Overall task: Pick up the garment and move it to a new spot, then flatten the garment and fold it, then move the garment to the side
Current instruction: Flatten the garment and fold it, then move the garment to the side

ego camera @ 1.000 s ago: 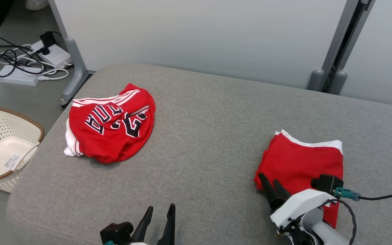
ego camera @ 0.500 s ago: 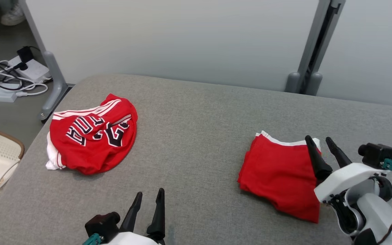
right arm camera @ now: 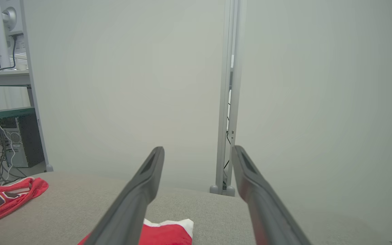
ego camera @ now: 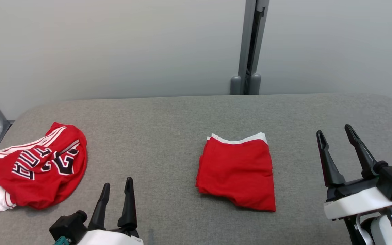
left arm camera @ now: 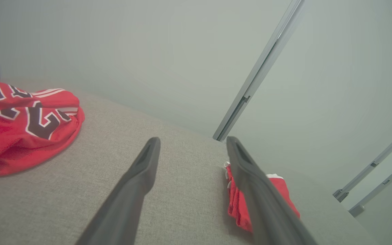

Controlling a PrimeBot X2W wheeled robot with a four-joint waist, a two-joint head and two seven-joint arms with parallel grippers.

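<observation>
Grey padded bench (ego camera: 182,112): carrying both garments.
Crumpled jersey (ego camera: 39,166): lying bunched at the bench's left end. It is likely the next pickup, calling for a leftward reach and a pinch on one edge.
Folded garment (ego camera: 238,170): sitting mid-bench, apparently finished.
Right gripper (ego camera: 333,130) and left gripper (ego camera: 117,182): hovering with fingers apart, holding nothing.

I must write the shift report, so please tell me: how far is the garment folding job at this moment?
Done: the red cloth garment with a white band lies folded in a neat rectangle on the grey padded table. In hand: nothing; the left gripper and the right gripper are open, empty and clear of cloth. Left: the crumpled red jersey with black-and-white lettering lies unfolded at the table's left end.
</observation>
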